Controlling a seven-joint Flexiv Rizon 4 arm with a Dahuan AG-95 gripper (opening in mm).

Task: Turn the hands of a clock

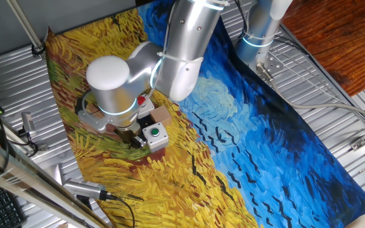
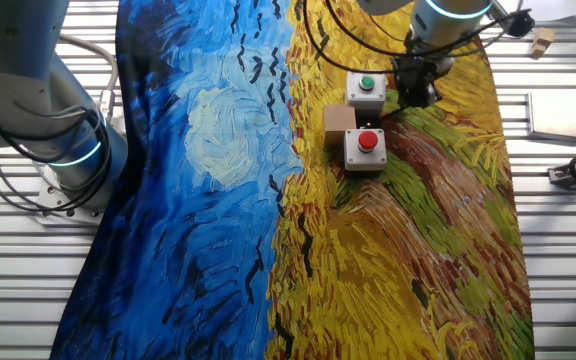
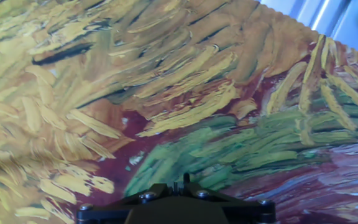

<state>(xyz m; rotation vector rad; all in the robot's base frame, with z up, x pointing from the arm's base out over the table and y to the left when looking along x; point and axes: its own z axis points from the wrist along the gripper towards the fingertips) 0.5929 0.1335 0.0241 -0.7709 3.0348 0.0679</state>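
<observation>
Clock hands are showing nowhere; the gripper (image 2: 415,88), upper right of the frame beside the green-button box (image 2: 366,88), is hiding its fingers, state unclear.

Painted cloth (image 2: 218,150) covers the table. Green-button box (image 2: 365,88), red-button box (image 2: 365,148), small brown block (image 2: 339,120) between them, all close together. Pen-like tool (image 1: 84,189) off the cloth edge.
</observation>
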